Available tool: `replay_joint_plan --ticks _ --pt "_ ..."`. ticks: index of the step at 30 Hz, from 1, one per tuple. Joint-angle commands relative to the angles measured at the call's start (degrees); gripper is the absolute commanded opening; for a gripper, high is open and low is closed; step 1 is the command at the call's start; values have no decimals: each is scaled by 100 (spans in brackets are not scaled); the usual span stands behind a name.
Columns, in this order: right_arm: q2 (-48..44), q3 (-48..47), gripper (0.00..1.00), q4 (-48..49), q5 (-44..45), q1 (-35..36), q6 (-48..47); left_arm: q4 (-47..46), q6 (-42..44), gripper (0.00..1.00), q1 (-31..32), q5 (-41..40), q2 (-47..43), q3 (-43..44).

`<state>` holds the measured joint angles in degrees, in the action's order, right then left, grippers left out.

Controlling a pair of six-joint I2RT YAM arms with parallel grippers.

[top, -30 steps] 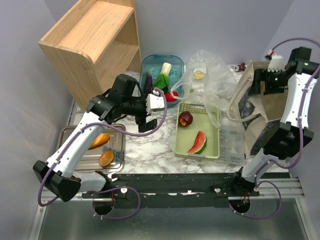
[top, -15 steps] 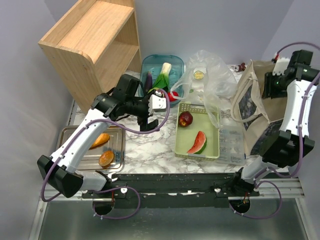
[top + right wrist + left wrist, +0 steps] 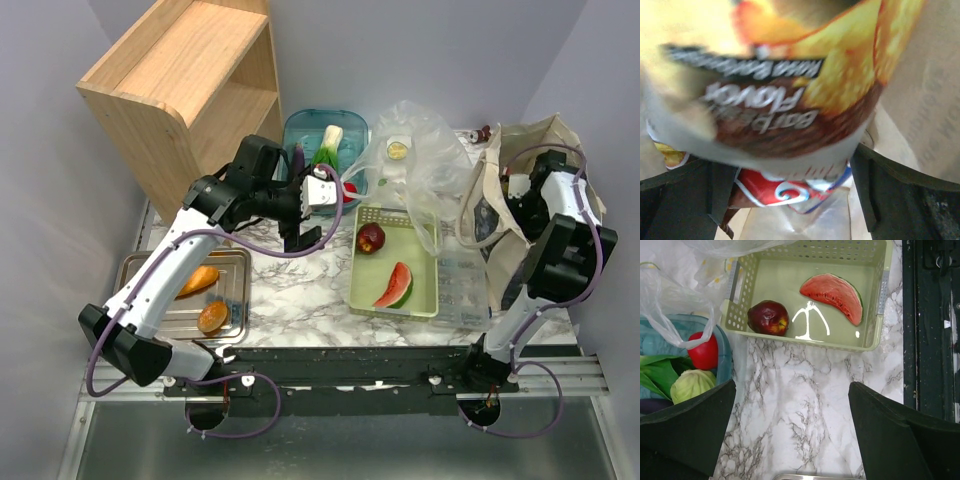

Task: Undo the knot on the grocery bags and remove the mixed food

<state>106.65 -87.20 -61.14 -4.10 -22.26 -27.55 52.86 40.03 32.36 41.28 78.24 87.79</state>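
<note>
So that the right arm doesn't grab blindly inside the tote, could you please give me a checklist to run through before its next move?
1. Right gripper open: ok, jaws wide apart.
2. Chips bag between its jaws: ok, the wrist view is blurred but shows it there.
3. Right gripper down in the tote: ok.
4. Left gripper open and empty: ok.
5. Left gripper clear of the basket: ok, it hovers over bare table.
6. Room in the basket: ok, only the apple and watermelon lie there.
</note>
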Motion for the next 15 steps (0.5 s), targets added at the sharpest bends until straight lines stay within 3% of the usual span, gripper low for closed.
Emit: replay_joint_plan --ticks 1,4,5,8,11,15 --pt "521 551 99 718 533 -34 -417 160 -39 95 -4 -172 137 316" --pt "721 676 89 968 664 -41 -492 180 -64 95 -9 -268 191 403" --pt "743 658 80 973 632 -40 -488 193 -80 95 -7 -273 208 439" --pt "649 444 46 792 366 -41 -470 233 -133 95 -6 -286 250 537" --pt "311 122 3 508 42 -46 -452 217 -175 95 -2 -301 278 606" --pt "-337 -424 1 196 -358 -59 -363 174 -236 95 -2 -299 317 680"
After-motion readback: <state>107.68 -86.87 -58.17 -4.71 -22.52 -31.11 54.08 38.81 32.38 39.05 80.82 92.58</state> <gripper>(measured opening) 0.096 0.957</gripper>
